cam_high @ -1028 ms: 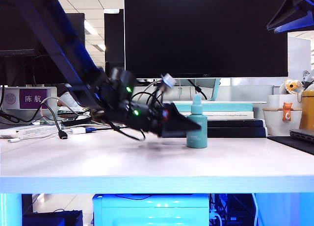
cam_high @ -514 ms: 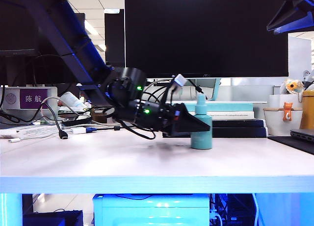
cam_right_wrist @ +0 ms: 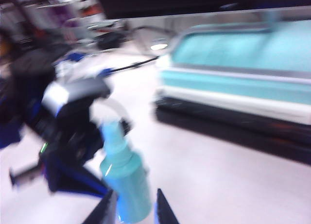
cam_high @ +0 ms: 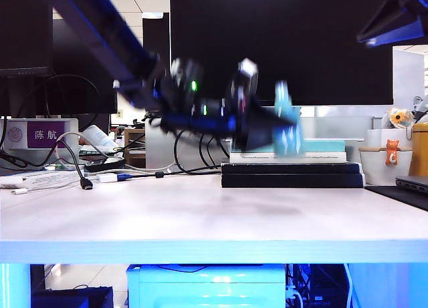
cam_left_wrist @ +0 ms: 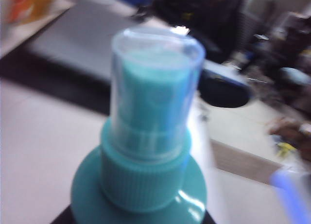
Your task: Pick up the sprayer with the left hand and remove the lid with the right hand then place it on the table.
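Note:
The teal sprayer [cam_high: 287, 127] hangs blurred well above the white table [cam_high: 200, 221], in front of the book stack. My left gripper [cam_high: 279, 133] is shut on its body. The left wrist view looks along the bottle [cam_left_wrist: 146, 190], with the clear lid [cam_left_wrist: 155, 83] still over the spray head. My right gripper [cam_right_wrist: 136, 212] is open, with nothing between its dark fingertips [cam_right_wrist: 108, 209]. Through the gap between them the sprayer [cam_right_wrist: 127, 180] shows some way off, held by the left gripper [cam_right_wrist: 99, 182]. In the exterior view the right arm [cam_high: 394, 21] stays high at the top right.
A stack of books [cam_high: 294, 169] with a teal cover lies behind the sprayer. A large dark monitor [cam_high: 281, 47] stands at the back. Cables and a plug [cam_high: 83, 181] lie at the left. A white holder with an orange figure [cam_high: 386, 162] and a dark mat [cam_high: 408, 191] sit at the right.
My left gripper has shut on the sprayer and lifted it off the table, up and slightly right. The right arm has stayed high at the top right.

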You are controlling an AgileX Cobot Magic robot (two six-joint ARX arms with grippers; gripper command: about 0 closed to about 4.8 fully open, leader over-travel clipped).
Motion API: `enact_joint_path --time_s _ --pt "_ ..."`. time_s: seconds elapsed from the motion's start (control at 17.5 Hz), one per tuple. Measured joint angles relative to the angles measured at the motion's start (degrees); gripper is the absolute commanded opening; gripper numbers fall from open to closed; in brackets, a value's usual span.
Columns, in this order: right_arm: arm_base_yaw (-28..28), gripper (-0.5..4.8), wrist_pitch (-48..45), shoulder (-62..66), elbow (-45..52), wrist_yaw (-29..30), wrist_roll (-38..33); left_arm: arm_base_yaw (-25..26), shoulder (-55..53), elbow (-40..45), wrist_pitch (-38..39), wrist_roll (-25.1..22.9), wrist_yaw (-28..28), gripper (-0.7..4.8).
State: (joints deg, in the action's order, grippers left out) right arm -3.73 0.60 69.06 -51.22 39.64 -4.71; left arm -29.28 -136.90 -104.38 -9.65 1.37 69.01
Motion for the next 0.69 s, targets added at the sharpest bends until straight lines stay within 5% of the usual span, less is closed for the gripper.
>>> enact_joint_path --time_s 0.34,0.69 --pt "0.2 2.28 1.0 1.2 0.0 10.1 0.0 -1.8 2.1 -0.6 0.2 8.0 10.7 2.05" --pt "0.2 2.44 2.3 4.3 0.0 17.2 -1.2 -9.3 2.1 -0.7 -1.7 9.9 13.4 2.05"
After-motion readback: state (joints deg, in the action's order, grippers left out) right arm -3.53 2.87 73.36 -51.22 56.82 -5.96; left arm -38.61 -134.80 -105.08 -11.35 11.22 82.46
